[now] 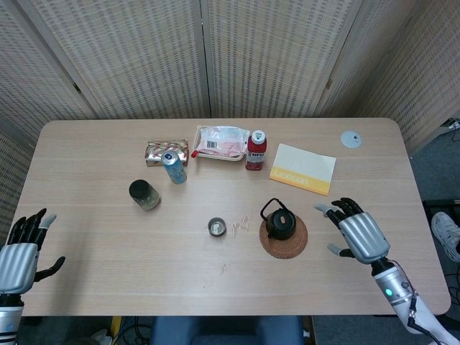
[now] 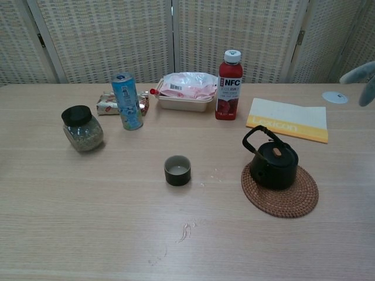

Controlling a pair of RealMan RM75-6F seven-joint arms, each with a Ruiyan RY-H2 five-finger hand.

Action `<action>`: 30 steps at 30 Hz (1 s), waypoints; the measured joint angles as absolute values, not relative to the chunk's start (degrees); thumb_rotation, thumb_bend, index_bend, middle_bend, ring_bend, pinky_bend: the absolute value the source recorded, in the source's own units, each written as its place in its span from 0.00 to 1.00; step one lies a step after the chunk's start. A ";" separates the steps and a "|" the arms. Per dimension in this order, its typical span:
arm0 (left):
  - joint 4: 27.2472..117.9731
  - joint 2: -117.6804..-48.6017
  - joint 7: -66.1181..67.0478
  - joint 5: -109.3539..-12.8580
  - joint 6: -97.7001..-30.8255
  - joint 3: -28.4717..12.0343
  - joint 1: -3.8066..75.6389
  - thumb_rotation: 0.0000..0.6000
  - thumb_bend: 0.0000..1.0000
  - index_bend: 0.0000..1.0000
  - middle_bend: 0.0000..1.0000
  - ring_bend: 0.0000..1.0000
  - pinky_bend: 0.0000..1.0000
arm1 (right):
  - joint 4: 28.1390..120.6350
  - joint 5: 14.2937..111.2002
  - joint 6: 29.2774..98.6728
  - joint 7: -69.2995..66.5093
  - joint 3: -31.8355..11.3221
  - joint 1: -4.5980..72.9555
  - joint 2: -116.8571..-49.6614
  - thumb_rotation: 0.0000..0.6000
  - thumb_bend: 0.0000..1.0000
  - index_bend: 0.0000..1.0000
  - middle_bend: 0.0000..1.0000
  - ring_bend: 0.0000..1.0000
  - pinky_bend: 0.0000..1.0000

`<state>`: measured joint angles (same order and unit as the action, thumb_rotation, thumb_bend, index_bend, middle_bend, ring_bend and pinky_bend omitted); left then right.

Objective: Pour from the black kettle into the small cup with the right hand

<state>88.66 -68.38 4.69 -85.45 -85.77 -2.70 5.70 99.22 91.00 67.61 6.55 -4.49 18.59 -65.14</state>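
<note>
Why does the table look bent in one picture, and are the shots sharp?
Head view: wide lens bows the table edges; black kettle is sharp. Chest view: even, soft light, faint shadows; right hand at the edge is blurred.

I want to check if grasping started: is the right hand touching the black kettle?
Apart. In the head view, bare table shows between the right hand and the black kettle on its round woven mat.

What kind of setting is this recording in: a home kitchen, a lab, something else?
Probably a staged lab or office test area, not a kitchen: a plain wooden table with woven folding screens behind it, and assorted props such as the black kettle, small cup and juice bottle.
</note>
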 measured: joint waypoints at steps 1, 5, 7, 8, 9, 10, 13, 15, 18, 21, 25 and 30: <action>88.63 -68.39 4.64 -85.46 -85.82 -2.66 5.64 1.00 0.24 0.09 0.01 0.07 0.02 | 99.29 90.75 66.51 6.65 -4.80 19.52 -65.41 1.00 0.25 0.18 0.37 0.18 0.15; 88.60 -68.29 4.59 -85.40 -85.92 -2.48 5.36 1.00 0.24 0.10 0.01 0.07 0.02 | 99.31 88.92 61.62 7.40 -6.13 23.64 -66.89 1.00 0.34 0.18 0.37 0.18 0.15; 88.63 -68.18 4.59 -85.36 -86.02 -2.42 5.22 1.00 0.24 0.10 0.01 0.07 0.02 | 99.23 87.82 59.45 8.20 -6.71 25.36 -67.64 1.00 0.35 0.18 0.37 0.18 0.15; 88.63 -68.16 4.59 -85.33 -86.08 -2.41 5.16 1.00 0.24 0.11 0.01 0.07 0.02 | 99.13 86.97 58.05 8.78 -7.14 26.53 -68.26 1.00 0.35 0.18 0.37 0.18 0.15; 88.63 -68.13 4.58 -85.31 -86.18 -2.41 5.08 1.00 0.24 0.11 0.01 0.07 0.02 | 99.01 86.31 57.03 9.21 -7.47 27.40 -68.76 1.00 0.35 0.18 0.37 0.18 0.15; 88.63 -68.08 4.55 -85.31 -86.25 -2.39 5.00 1.00 0.24 0.11 0.01 0.07 0.02 | 98.87 85.63 56.09 9.61 -7.77 28.23 -69.26 1.00 0.35 0.18 0.37 0.18 0.15; 88.60 -68.02 4.47 -85.34 -86.35 -2.27 4.83 1.00 0.24 0.11 0.01 0.07 0.02 | 98.06 83.39 53.15 10.34 -8.62 30.82 -70.99 1.00 0.35 0.18 0.35 0.18 0.15; 88.56 -68.04 4.44 -85.39 -86.27 -2.15 4.78 1.00 0.24 0.11 0.01 0.07 0.02 | 97.37 82.05 51.18 10.40 -9.09 32.47 -72.02 1.00 0.35 0.18 0.33 0.17 0.13; 88.54 -68.05 4.53 -85.45 -86.23 -2.10 4.75 1.00 0.24 0.12 0.01 0.07 0.02 | 96.27 79.86 48.57 10.09 -9.82 34.63 -73.49 1.00 0.35 0.18 0.31 0.15 0.11; 88.55 -68.05 4.52 -85.40 -86.33 -2.15 4.66 1.00 0.24 0.13 0.01 0.07 0.02 | 94.55 78.78 46.95 9.64 -10.38 36.71 -75.16 1.00 0.35 0.18 0.29 0.15 0.11; 88.49 -67.99 4.59 -85.30 -86.16 -2.08 4.60 1.00 0.24 0.14 0.01 0.07 0.02 | 91.85 77.02 45.39 9.53 -10.78 38.86 -77.30 1.00 0.34 0.18 0.27 0.15 0.11; 88.50 -68.02 4.80 -85.21 -85.81 -2.11 4.72 1.00 0.24 0.14 0.01 0.07 0.02 | 88.35 74.04 43.26 9.52 -11.15 41.16 -80.07 1.00 0.32 0.18 0.27 0.15 0.11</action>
